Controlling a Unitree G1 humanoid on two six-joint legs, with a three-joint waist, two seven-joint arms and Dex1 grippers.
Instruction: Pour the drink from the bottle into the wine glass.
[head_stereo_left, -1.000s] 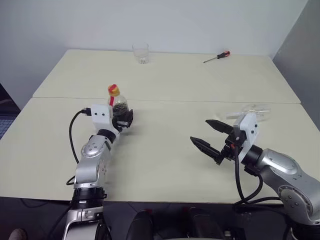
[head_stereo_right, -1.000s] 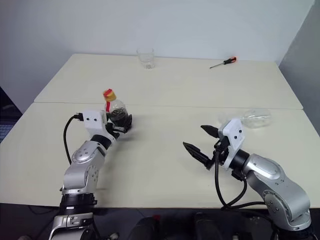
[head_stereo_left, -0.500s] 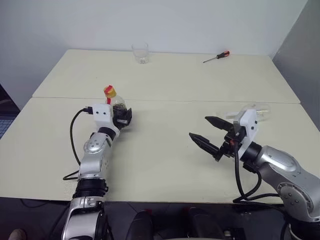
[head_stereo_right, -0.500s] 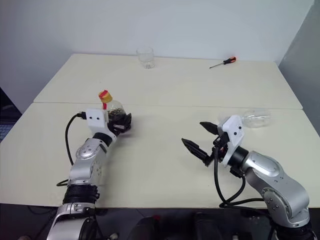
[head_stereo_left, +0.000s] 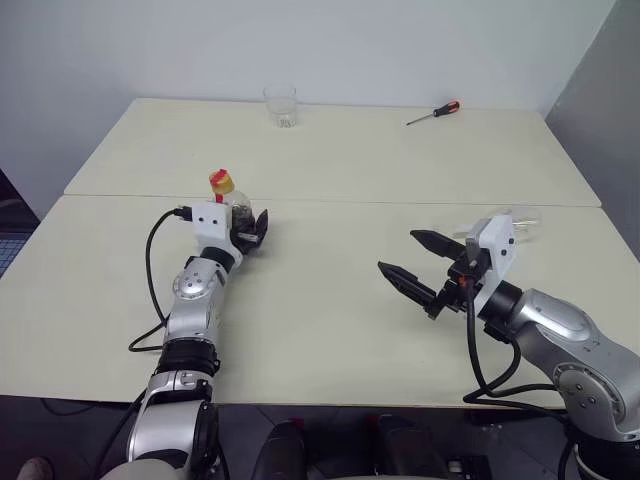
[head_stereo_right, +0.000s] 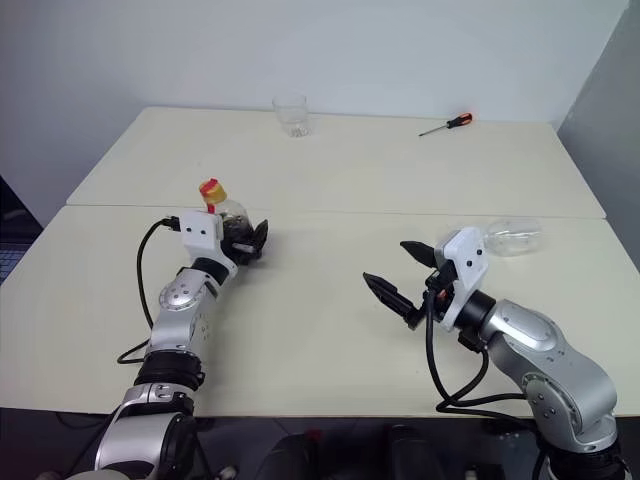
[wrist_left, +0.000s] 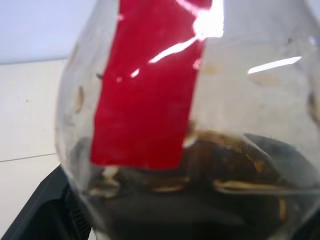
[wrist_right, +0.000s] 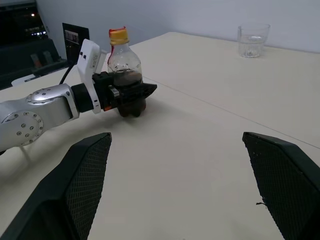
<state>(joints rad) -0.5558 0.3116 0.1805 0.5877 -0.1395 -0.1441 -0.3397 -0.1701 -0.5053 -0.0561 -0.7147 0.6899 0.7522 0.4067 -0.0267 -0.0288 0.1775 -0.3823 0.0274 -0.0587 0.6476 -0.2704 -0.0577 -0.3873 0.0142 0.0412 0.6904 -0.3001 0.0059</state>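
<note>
The bottle (head_stereo_left: 232, 203) leans to the left on the left of the table, with a yellow cap, a red neck label (wrist_left: 145, 85) and the dark drink (wrist_left: 200, 200) in its lower part. My left gripper (head_stereo_left: 250, 225) is open, its black fingers flanking the bottle's lower body; I cannot tell whether they touch it. My right gripper (head_stereo_left: 397, 252) hovers open over the table's right half, pointing toward the bottle with nothing between its fingers. The wine glass (head_stereo_right: 515, 237) lies on its side on the table behind my right wrist, partly hidden by it.
A short clear tumbler (head_stereo_left: 281, 105) stands at the table's far edge. A red-handled screwdriver (head_stereo_left: 434, 113) lies at the far right. A seam (head_stereo_left: 400, 203) between two tabletops runs across just behind the bottle.
My left arm has stretched forward, bringing its fingers further around the bottle. The bottle leaned to the left half a second ago and still leans that way. My right gripper has barely moved.
</note>
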